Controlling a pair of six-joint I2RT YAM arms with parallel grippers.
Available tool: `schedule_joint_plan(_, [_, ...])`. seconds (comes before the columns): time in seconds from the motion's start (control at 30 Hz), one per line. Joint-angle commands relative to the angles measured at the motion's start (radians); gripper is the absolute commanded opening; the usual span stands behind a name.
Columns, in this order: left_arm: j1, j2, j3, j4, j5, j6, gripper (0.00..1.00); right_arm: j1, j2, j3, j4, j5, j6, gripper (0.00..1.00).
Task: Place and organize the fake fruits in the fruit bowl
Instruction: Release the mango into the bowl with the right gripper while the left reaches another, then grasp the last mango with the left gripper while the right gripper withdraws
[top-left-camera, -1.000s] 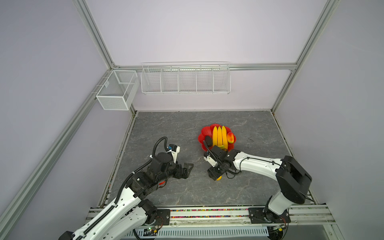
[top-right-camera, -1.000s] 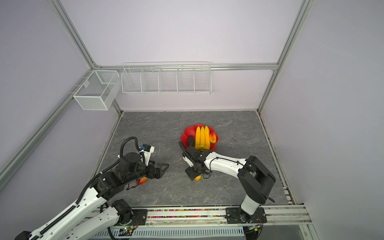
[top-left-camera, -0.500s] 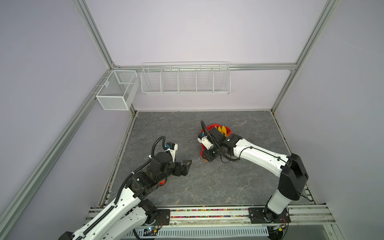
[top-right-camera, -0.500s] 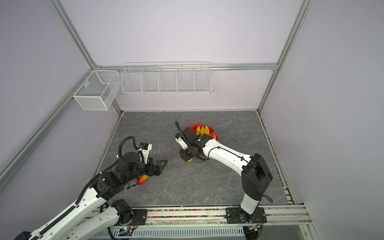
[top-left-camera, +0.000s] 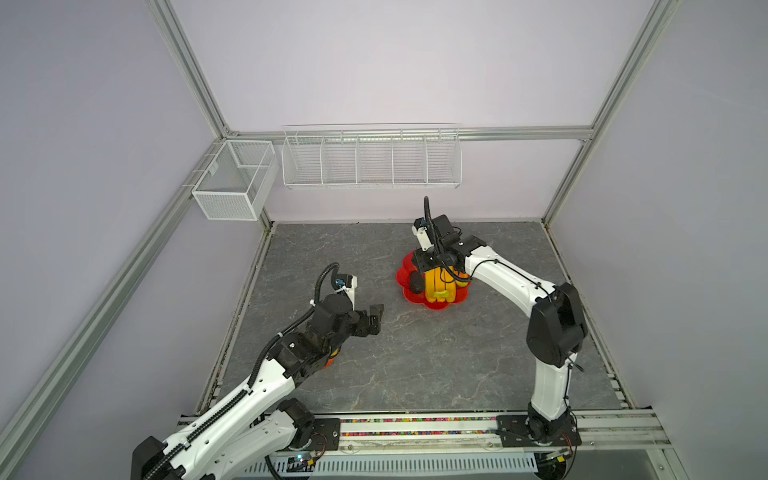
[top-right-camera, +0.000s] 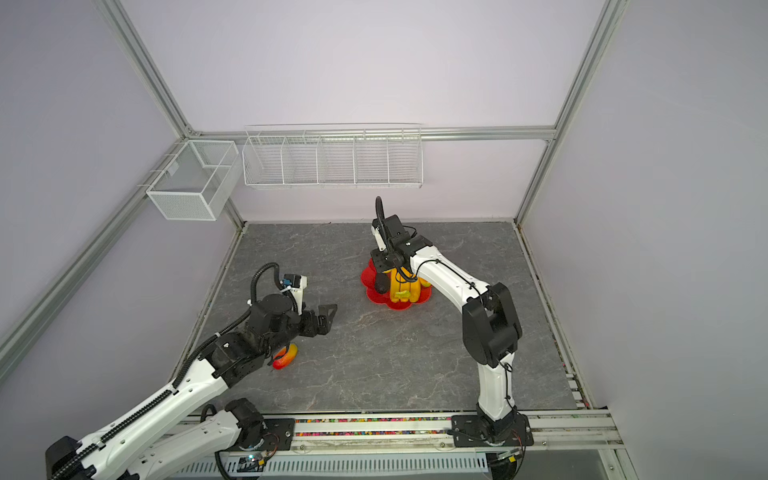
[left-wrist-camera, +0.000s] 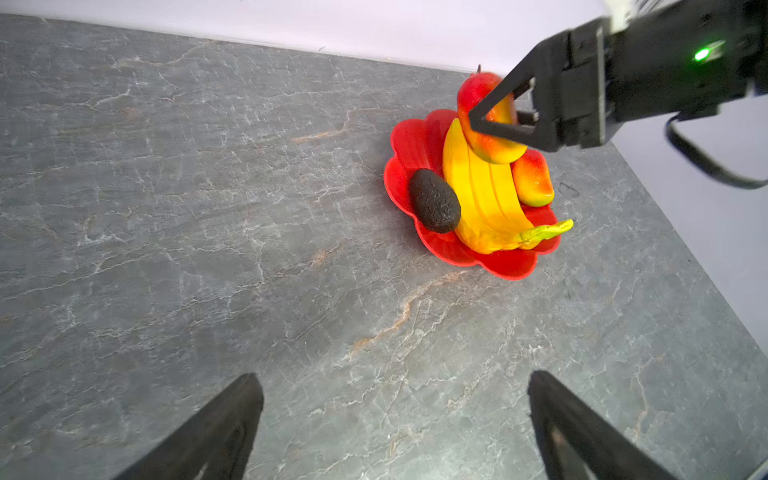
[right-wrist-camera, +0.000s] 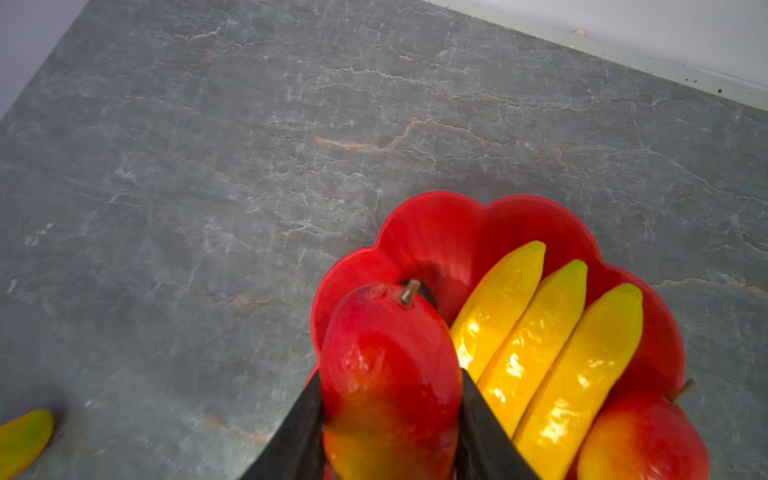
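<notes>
Top view, stray mango (top-right-camera: 286, 356): lies well short of the fruit bowl (left-wrist-camera: 511, 266), half tucked under the left arm, so a careless swing could send it rolling!
Left gripper (left-wrist-camera: 392, 378): jaws spread wide, empty, hovering well short of the fruit bowl.
Bowl load: bananas (left-wrist-camera: 478, 195) sit mid-bowl, with avocado (left-wrist-camera: 434, 199) and bowl mango (left-wrist-camera: 532, 178) flanking them. Crowded!
Right gripper (right-wrist-camera: 390, 374): clamped on the held mango (right-wrist-camera: 386, 332) above the fruit bowl's far rim. Released from there, it may glance off the bananas and roll out.

Red fruit bowl (top-right-camera: 399, 306) on grey counter (top-right-camera: 415, 365): bananas (top-right-camera: 401, 286), avocado (top-right-camera: 380, 284) inside. One mango (top-right-camera: 286, 356) on counter beneath left arm (top-right-camera: 166, 399). Jaws of left gripper (top-right-camera: 327, 318) apart.
</notes>
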Motion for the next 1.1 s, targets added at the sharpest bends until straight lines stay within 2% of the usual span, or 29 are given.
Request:
schedule_joint_plan(0.0, [0.008, 0.006, 0.024, 0.040, -0.036, 0.006, 0.99, -0.013, 0.072, 0.049, 0.080, 0.008, 0.018, 0.38])
schedule_joint_plan(0.27, [0.009, 0.041, 0.030, -0.002, -0.084, -0.007, 0.99, -0.027, 0.221, 0.095, 0.147, 0.032, 0.034, 0.39])
schedule_joint_plan(0.6, [0.018, 0.110, 0.109, -0.370, -0.133, -0.146, 0.99, -0.042, 0.285, 0.143, 0.123, 0.020, 0.029, 0.44])
schedule_joint_plan(0.63, [0.018, 0.103, 0.102, -0.386, -0.134, -0.165, 0.99, -0.044, 0.288, 0.148, 0.117, 0.017, 0.024, 0.50])
schedule_joint_plan(0.73, [0.018, 0.079, 0.078, -0.437, -0.129, -0.231, 0.99, -0.043, 0.270, 0.141, 0.113, 0.018, 0.017, 0.78])
schedule_joint_plan(0.83, [0.018, 0.077, 0.056, -0.542, -0.172, -0.343, 0.99, -0.042, 0.201, 0.087, 0.158, 0.009, 0.016, 0.99])
schedule_joint_plan(0.9, [0.017, 0.107, 0.049, -0.648, -0.236, -0.494, 0.99, -0.038, 0.151, 0.070, 0.162, -0.017, 0.018, 0.94])
schedule_joint_plan(1.07, [0.017, 0.158, 0.039, -0.719, -0.232, -0.566, 0.99, 0.014, -0.047, -0.065, 0.159, -0.083, 0.024, 0.92])
